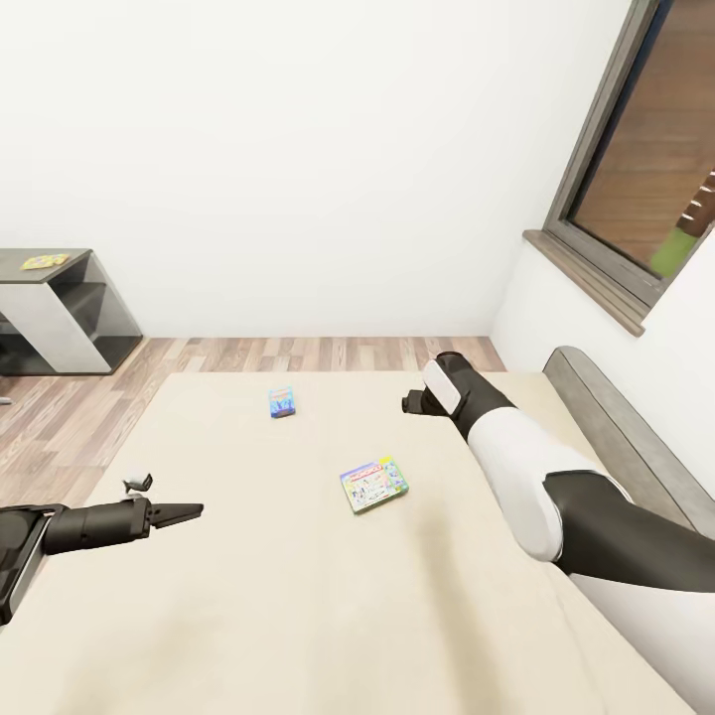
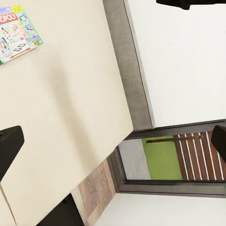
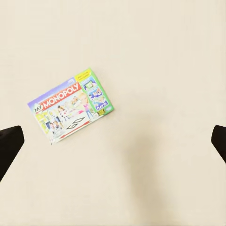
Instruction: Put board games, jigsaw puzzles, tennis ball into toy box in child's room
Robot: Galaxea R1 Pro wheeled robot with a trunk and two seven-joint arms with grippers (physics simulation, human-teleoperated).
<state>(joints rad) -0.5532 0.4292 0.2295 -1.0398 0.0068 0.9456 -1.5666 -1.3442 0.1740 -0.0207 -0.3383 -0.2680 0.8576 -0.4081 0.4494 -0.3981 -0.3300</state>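
I am hovering my right pincer, spread wide and empty, over the beige bed. The flat colourful Monopoly board game box is lying at ten o'clock below; descending off-centre could nudge it away.

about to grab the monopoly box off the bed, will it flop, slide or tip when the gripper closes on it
The Monopoly box looks like a thin, flat carton, so probably stiff and light. Lying flat on the bed, it should not roll or tip. Its glossy printed lid may be slippery, and its low edges give fingers little to grip.
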